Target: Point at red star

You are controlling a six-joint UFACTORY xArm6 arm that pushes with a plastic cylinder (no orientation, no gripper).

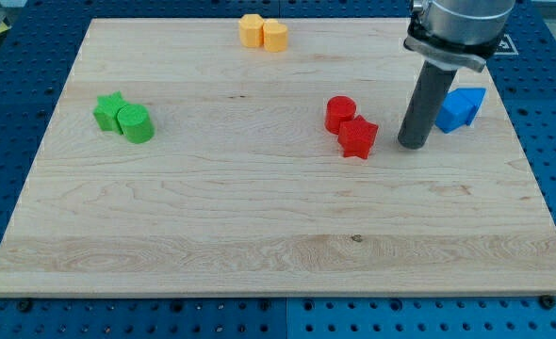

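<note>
1. Red star (358,137): right of centre on the wooden board (259,217), touching the red cylinder (339,112), which sits just toward the view's top-left of it.
2. My tip (411,145): down on the board just to the view's right of the red star, near but apart, with a strip of bare wood between.
3. Jaws: none on this rig, only a straight dark rod, so nothing to spread or press together.
4. Likely main risk: overshooting toward the view's left. Closing that small gap too far would probably nudge the star, and through it the touching cylinder, turning a point into a push.
5. Second risk, judged from the crowding: drifting toward the view's right or top and brushing the blue block (460,108), close behind the rod and partly hidden by it, its shape hard to make out.
6. Ambiguity risk: stopping level with the seam between the two red blocks could seemingly read as pointing at the cylinder instead. Safer to approach on the star's right side, away from the cylinder.
7. Little concern elsewhere: green star (109,109) and green cylinder (137,123) at the view's left, two yellow blocks (263,33) at the top edge, all well apart from the tip.
</note>
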